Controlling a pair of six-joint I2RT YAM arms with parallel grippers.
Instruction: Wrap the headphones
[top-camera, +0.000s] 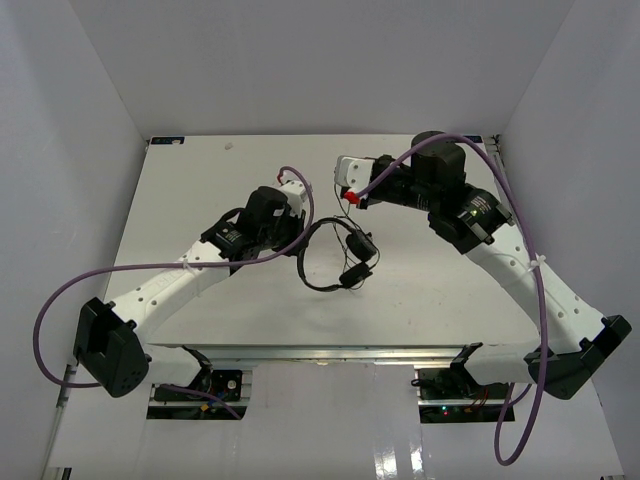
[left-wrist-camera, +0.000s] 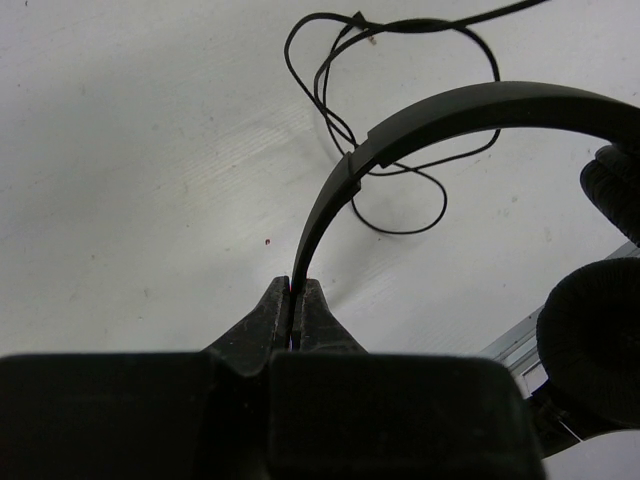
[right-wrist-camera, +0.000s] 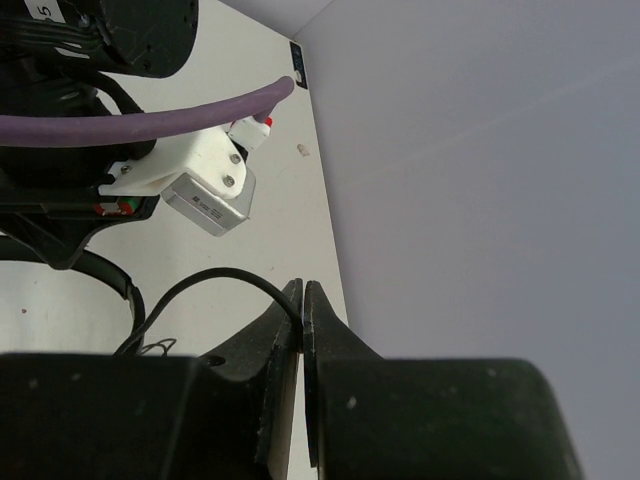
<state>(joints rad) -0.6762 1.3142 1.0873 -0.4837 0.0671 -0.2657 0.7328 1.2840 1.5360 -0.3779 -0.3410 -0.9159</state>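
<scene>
Left tool (left-wrist-camera: 297, 292) clamps the headband (left-wrist-camera: 450, 110), anchoring the headphones (top-camera: 360, 246) at the centre of the worktop (top-camera: 200, 190). Right tool (right-wrist-camera: 302, 297), at their twelve o'clock, grips the cord (right-wrist-camera: 215, 279); I judge it ready for winding.

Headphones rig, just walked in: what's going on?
The left gripper is shut on the headband of the headphones. The right gripper is shut on the cord. The rest of the cord hangs in loose loops above the table; nothing is wrapped yet.

White table (top-camera: 190, 190) between plain white walls (top-camera: 60, 150)
</scene>
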